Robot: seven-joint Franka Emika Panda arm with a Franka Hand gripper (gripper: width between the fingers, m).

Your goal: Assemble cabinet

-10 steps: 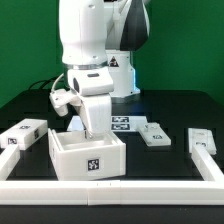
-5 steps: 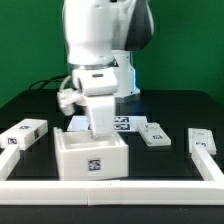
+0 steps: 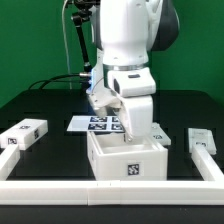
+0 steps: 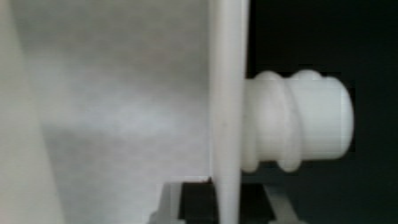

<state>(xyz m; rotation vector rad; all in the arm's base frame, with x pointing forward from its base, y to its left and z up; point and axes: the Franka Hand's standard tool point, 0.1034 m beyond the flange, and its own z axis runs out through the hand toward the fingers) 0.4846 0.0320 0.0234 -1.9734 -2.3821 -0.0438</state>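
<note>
The cabinet (image 3: 128, 165), an open white box with a tag on its front, stands on the black table near the front rail, right of centre in the exterior view. My gripper (image 3: 136, 138) reaches down from above and is shut on the cabinet's back wall. In the wrist view the thin white wall (image 4: 228, 100) runs between my two dark fingers (image 4: 194, 204), with the gripper (image 4: 226, 205) closed around it. A ribbed white knob (image 4: 302, 115) sticks out from one side of the wall. The box interior is partly hidden by my arm.
A white tagged block (image 3: 22, 133) lies at the exterior view's left and another (image 3: 203, 142) at its right. The marker board (image 3: 95, 124) lies behind the cabinet. White border rails run along the front (image 3: 60, 189) and right (image 3: 212, 168).
My arm has moved toward the exterior view's right, and the cabinet has slid along with it from left of centre to right of centre. The small block behind it is now partly hidden.
</note>
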